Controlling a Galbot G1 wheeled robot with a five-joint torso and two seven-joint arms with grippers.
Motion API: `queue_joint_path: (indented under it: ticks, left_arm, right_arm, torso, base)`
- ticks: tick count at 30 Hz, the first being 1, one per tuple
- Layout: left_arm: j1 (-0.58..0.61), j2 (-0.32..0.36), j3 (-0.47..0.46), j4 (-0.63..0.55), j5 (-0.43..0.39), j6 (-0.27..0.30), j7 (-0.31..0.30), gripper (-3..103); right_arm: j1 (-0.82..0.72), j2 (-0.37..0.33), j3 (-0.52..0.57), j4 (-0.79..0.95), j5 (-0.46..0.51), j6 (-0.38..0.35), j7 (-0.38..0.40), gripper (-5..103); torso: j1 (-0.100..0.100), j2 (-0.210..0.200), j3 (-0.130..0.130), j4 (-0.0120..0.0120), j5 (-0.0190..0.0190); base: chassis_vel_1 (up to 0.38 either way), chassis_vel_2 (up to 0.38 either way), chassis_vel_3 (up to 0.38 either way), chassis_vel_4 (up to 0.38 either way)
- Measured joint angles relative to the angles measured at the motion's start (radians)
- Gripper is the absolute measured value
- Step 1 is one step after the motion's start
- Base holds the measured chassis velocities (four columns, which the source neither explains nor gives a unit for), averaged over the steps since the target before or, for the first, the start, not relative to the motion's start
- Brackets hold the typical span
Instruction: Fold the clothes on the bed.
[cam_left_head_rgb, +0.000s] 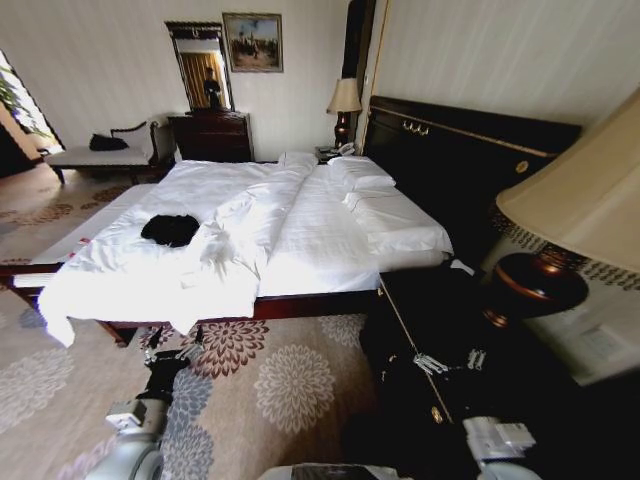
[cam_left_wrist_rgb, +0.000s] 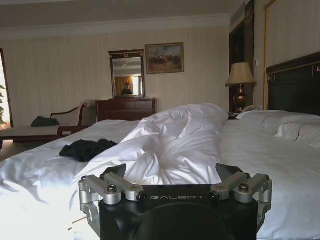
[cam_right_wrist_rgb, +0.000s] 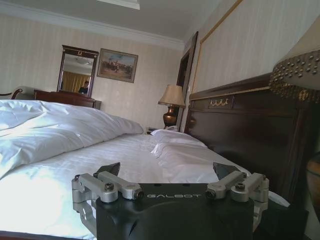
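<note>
"GALBOT" reads in pale capitals on the black housing of the left gripper (cam_left_wrist_rgb: 175, 172), just behind its metal finger links. Same "GALBOT" mark on the black housing of the right gripper (cam_right_wrist_rgb: 170, 171). No other legible text.

Black T-shirt (cam_left_head_rgb: 170, 229) lies crumpled, lettering hidden in its folds. At three o'clock, the near lamp (cam_left_head_rgb: 575, 200) is cut by the edge. Mirror (cam_left_head_rgb: 203, 68) figure too small to read.

A mirror (cam_left_head_rgb: 200, 65) and painting (cam_left_head_rgb: 253, 42) are hung at upper left, with 2 lamps (cam_left_head_rgb: 345, 106) placed right of them.
</note>
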Motion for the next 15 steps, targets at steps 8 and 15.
queue_joint_path:
  ticks: [8,15]
  left_arm:
    - [-0.004,-0.006,0.004,0.012,0.007,0.000,0.000,100]
    - [-0.002,-0.013,0.010,0.017,0.016,-0.003,0.000,100]
  right_arm:
    - [-0.005,0.005,-0.001,-0.013,-0.002,0.002,0.002,100]
    - [0.001,0.006,-0.008,-0.014,-0.004,0.002,0.003,100]
  torso:
    - [0.000,0.000,0.000,-0.0003,-0.0002]
    - [0.000,0.000,0.000,0.0000,-0.0002]
  base:
    - [-0.171,0.168,0.165,-0.177]
    - [-0.193,0.171,0.188,-0.175]
